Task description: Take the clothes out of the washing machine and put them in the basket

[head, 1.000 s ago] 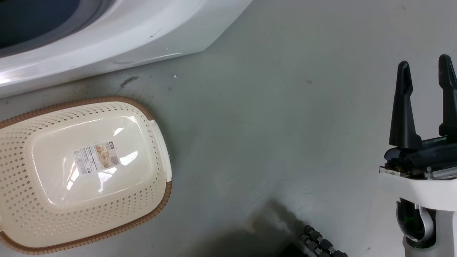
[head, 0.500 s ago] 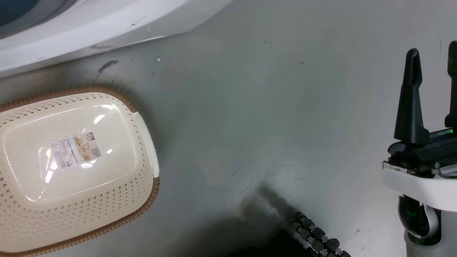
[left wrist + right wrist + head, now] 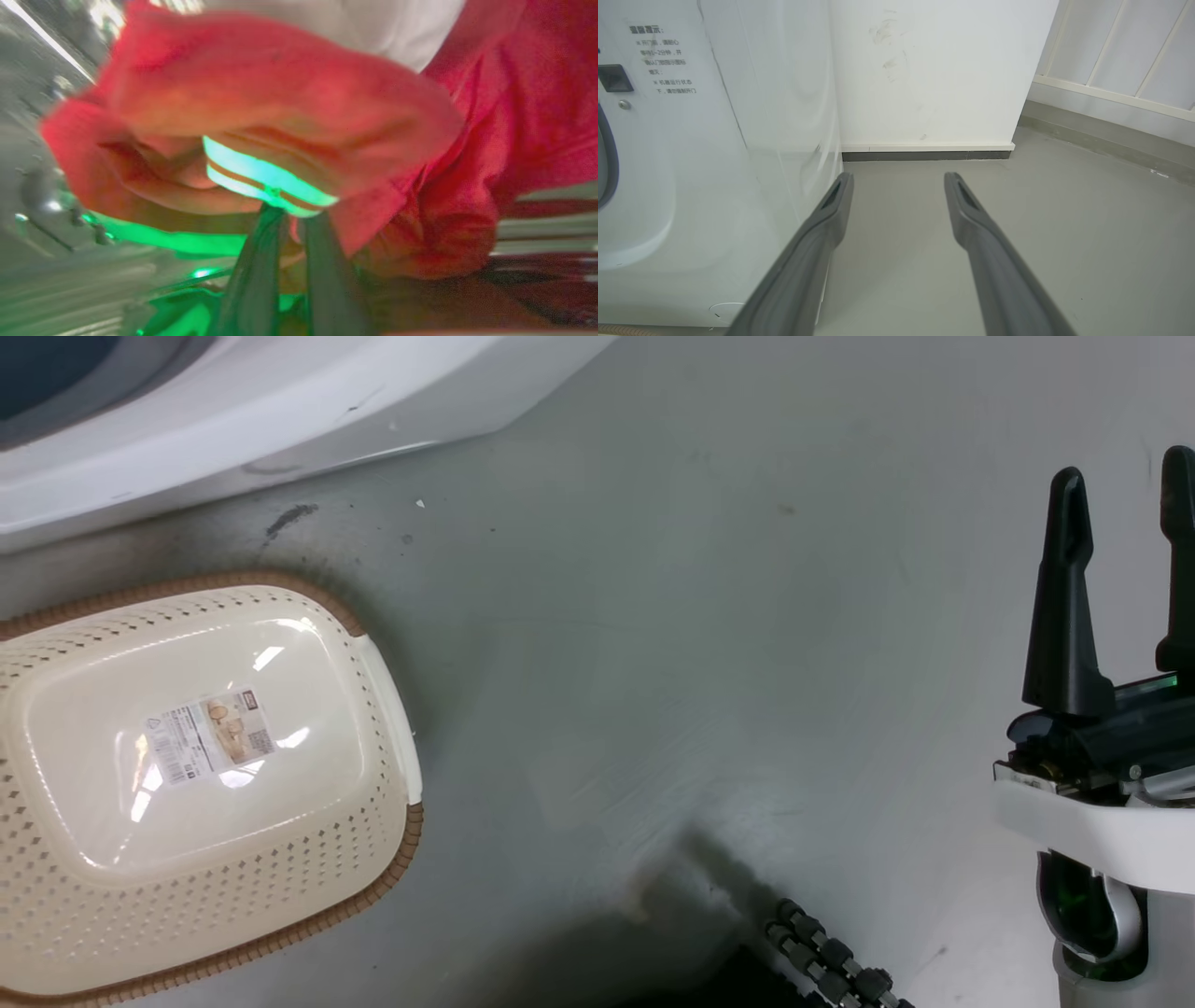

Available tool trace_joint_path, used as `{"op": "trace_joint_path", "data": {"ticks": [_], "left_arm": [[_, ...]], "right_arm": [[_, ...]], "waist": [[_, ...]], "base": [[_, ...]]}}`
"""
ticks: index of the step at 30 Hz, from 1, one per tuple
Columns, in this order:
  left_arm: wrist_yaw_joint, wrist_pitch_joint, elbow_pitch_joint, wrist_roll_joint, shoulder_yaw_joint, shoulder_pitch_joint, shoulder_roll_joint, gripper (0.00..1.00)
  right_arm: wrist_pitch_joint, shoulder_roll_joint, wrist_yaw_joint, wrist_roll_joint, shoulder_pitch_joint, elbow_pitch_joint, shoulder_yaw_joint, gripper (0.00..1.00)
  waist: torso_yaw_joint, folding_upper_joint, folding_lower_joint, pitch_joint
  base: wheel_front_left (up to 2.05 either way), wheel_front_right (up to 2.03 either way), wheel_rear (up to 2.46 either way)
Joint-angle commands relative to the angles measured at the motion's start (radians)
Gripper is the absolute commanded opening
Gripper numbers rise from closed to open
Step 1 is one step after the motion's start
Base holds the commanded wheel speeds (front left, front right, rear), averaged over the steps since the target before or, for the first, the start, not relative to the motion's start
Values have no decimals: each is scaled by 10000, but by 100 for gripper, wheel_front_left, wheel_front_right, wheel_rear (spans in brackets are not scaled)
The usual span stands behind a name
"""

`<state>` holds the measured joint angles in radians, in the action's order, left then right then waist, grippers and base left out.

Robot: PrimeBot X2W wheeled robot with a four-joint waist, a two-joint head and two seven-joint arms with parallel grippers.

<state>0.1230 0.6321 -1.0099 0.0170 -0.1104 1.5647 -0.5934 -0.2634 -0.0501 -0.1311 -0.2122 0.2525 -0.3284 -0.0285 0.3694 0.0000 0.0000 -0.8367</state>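
L wrist cam, blurry: left gripper (image 3: 285,217) fingers nearly together, pinching the clothes (image 3: 289,93). Soft red fabric, crumpled folds, white-striped edge lit green right at the tips. Head cam: basket (image 3: 65,896) on smooth grey floor (image 3: 653,663), near washing machine (image 3: 280,420) w/ glossy white front. Cream plastic, diamond-perforated walls, rounded corners, brown woven-look rim, paper label (image 3: 207,735) on its bottom. Right gripper (image 3: 1123,467) spread wide, nothing between. R wrist cam adds printed text (image 3: 663,60) on the machine and a scuffed white wall (image 3: 934,70).

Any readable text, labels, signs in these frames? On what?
"温馨提示:" is a heading on the front of the large white front-loading washing machine; the smaller lines beneath it are too small to read.
Paper sticker on the cream perforated plastic basket: print too small to read.
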Motion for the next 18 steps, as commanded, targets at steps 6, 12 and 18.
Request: {"op": "trace_joint_path", "data": {"ticks": [6, 12, 18], "left_arm": [[42, -1979, -462, -387, -83, -470, 114, 0], [39, -3455, -995, -900, 76, -1079, 450, 0], [58, -5087, -1569, -1293, 54, -1982, 873, 0]], "right_arm": [[-21, -2, 7, 267, -98, 37, 72, 100], [-21, -4, 7, 517, -290, 86, 35, 100], [-21, -4, 7, 846, -568, 188, -74, 100]], "waist": [[-298, 0, 0, 859], [-542, 0, 0, 1608], [-840, 0, 0, 2504]], "base": [[0, 0, 0], [0, 0, 0], [0, 0, 0]]}}
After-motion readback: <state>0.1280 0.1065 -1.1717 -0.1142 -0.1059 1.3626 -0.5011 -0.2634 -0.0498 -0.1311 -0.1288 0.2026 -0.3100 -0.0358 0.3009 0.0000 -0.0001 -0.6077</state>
